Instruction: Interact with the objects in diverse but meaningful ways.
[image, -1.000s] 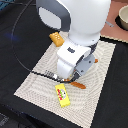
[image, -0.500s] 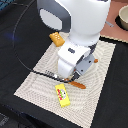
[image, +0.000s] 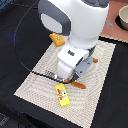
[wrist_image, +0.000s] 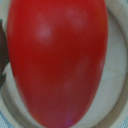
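Tomato (wrist_image: 60, 60), red, fills our wrist view over a pale round dish (wrist_image: 117, 75); our jaws are open. We would descend slowly, centred, before closing gently.

Dark counter (image: 20, 55). Beige woven placemat (image: 40, 88) laid flat on it. On the mat: flat yellow packet (image: 62, 95) toward the near edge; orange-yellow dotted bread block (image: 56, 39) at the far corner; fork (image: 49, 75) tines showing from under the arm. Black cable (image: 25, 50) looped over counter onto mat.
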